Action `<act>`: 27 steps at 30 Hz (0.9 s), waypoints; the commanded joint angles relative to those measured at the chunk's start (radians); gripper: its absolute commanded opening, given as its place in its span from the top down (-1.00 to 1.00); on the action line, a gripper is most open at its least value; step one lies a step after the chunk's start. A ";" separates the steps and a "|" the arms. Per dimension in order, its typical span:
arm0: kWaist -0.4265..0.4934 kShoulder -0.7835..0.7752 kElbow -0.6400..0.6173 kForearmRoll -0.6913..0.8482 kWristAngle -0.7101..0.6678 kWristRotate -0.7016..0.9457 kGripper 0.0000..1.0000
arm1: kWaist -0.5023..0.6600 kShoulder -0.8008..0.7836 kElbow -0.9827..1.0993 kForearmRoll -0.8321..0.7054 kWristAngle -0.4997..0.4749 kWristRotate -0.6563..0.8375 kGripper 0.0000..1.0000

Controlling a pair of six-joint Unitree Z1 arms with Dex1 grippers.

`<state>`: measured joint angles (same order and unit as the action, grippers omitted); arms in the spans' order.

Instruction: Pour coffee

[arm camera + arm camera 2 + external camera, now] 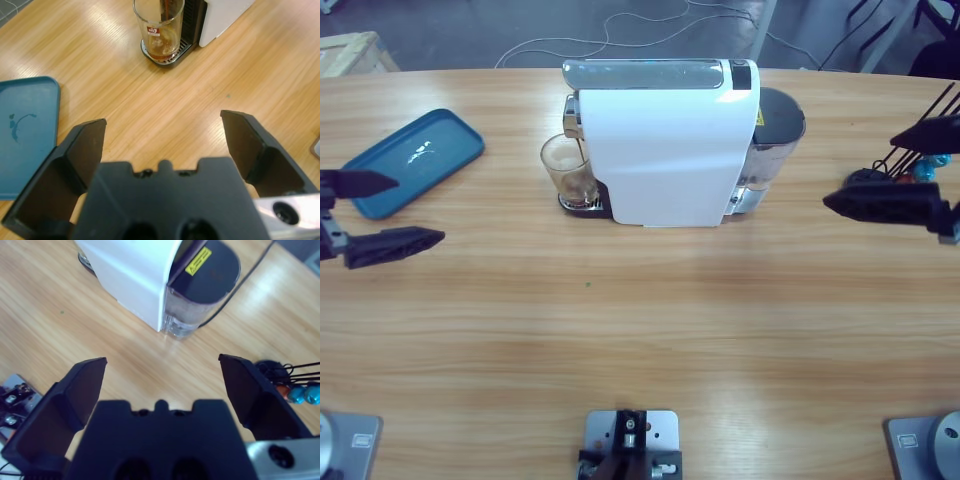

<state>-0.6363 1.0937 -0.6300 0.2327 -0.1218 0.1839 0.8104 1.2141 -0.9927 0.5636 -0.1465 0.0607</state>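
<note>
The left gripper (162, 145), jaws spread wide and empty, should approach the clear glass cup (159, 27) of brown coffee (161, 49) level; the coffee probably still streams. The right gripper (162, 385) is equally released.

A: Any writing you can read here?

B: Very little. The glass (159, 31) under the coffee machine's spout bears a small red-and-white logo, but its letters are too small to make out.

A: And on the machine itself?

B: The dark lid of the water tank (206, 271) carries a yellow sticker with black print, unreadable. The blue tray (26, 131) has only a faint swirl mark, no words.
</note>
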 commanded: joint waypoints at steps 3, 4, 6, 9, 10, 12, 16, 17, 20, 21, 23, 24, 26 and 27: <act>-0.008 -0.040 0.046 -0.007 -0.018 -0.013 -1.00 | -0.008 -0.065 0.101 0.069 0.010 -0.028 -1.00; -0.008 -0.041 0.045 -0.007 -0.019 -0.018 -1.00 | -0.017 -0.073 0.116 0.058 0.026 -0.028 -1.00; -0.008 -0.044 0.045 -0.007 -0.021 -0.034 -1.00 | -0.035 -0.079 0.118 0.037 0.042 -0.027 -1.00; -0.008 -0.040 0.047 -0.012 -0.022 -0.043 -1.00 | -0.066 -0.076 0.092 0.019 0.061 -0.030 -1.00; -0.008 -0.037 0.047 -0.015 -0.022 -0.045 -1.00 | -0.076 -0.077 0.088 0.018 0.075 -0.034 -1.00; -0.008 -0.033 0.047 -0.027 -0.021 -0.052 -1.00 | -0.081 -0.078 0.094 0.016 0.081 -0.036 -1.00; -0.008 -0.009 0.035 -0.079 -0.021 -0.052 -1.00 | -0.082 -0.100 0.107 0.009 0.079 -0.029 -1.00; -0.008 -0.011 0.032 -0.079 -0.021 -0.053 -1.00 | -0.082 -0.096 0.109 0.004 0.076 -0.029 -1.00; -0.008 -0.023 0.030 -0.079 -0.021 -0.055 -1.00 | -0.082 -0.097 0.115 0.001 0.070 -0.029 -1.00; -0.008 -0.025 0.030 -0.079 -0.021 -0.055 -1.00 | -0.082 -0.098 0.117 0.001 0.071 -0.029 -1.00; -0.008 -0.024 0.033 -0.079 -0.021 -0.055 -1.00 | -0.082 -0.102 0.118 0.001 0.071 -0.029 -1.00; -0.008 -0.024 0.035 -0.079 -0.021 -0.055 -1.00 | -0.082 -0.104 0.119 0.000 0.072 -0.028 -1.00; -0.008 -0.024 0.038 -0.079 -0.021 -0.055 -1.00 | -0.082 -0.110 0.119 -0.004 0.073 -0.025 -1.00; -0.008 -0.024 0.039 -0.079 -0.022 -0.055 -1.00 | -0.082 -0.114 0.118 -0.008 0.073 -0.023 -1.00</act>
<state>-0.6365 1.0714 -0.6195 0.1664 -0.1253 0.1388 0.7443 1.1379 -0.9098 0.5741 -0.0747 0.0410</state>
